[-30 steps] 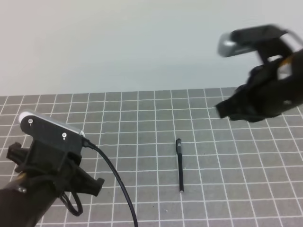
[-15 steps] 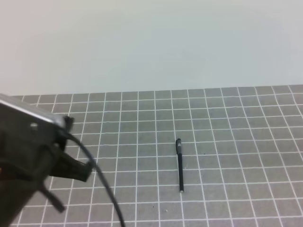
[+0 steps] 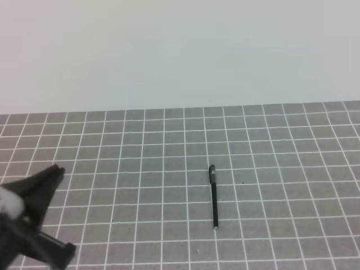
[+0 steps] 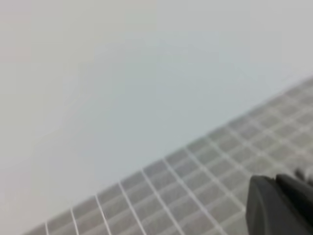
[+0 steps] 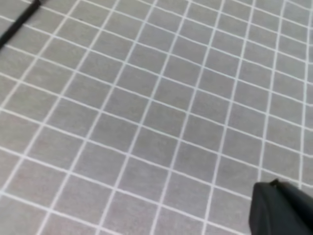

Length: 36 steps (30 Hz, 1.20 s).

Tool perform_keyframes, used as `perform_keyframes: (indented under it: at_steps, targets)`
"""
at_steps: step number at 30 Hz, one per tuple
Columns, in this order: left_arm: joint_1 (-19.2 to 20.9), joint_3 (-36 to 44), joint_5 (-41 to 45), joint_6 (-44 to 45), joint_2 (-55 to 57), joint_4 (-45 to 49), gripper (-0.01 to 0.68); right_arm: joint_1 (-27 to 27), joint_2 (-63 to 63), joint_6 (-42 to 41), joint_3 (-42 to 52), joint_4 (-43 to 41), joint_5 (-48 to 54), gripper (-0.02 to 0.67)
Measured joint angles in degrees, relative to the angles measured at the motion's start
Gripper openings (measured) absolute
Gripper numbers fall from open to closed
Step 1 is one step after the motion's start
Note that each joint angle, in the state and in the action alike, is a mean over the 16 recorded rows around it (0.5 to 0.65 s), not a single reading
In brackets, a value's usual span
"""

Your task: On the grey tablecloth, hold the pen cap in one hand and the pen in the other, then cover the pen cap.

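Note:
The pen (image 3: 214, 198) lies alone on the grey tablecloth (image 3: 281, 169), right of centre, with its small silvery part toward the far edge. Its far end is a little thicker, where the pen cap (image 3: 211, 173) appears to sit on it. One dark end of the pen also shows at the top left of the right wrist view (image 5: 17, 24). My left arm (image 3: 34, 219) is a blurred dark shape at the bottom left, far from the pen. My left gripper (image 4: 275, 180) is shut and holds nothing. My right gripper (image 5: 274, 183) is shut and holds nothing; it is outside the high view.
A plain pale wall (image 3: 180, 50) rises behind the cloth's far edge. The cloth's white grid runs across the whole near area in every view.
The right arm has left the high view from the upper right. The left arm has drawn back toward the bottom left corner. The pen has not moved.

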Motion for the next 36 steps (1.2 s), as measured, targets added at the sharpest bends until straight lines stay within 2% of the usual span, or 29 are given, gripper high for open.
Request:
perform_keyframes:
  at_steps: [11,36]
  targets:
    - [0.00,1.58,0.80,0.43,-6.59,0.16,0.001,0.00,-6.91,4.32,4.24,-4.08,-0.89,0.003]
    - [0.01,1.57,1.55,0.37,-7.09,-1.50,0.001,0.00,-7.17,7.03,4.31,-5.26,-0.91,0.003]
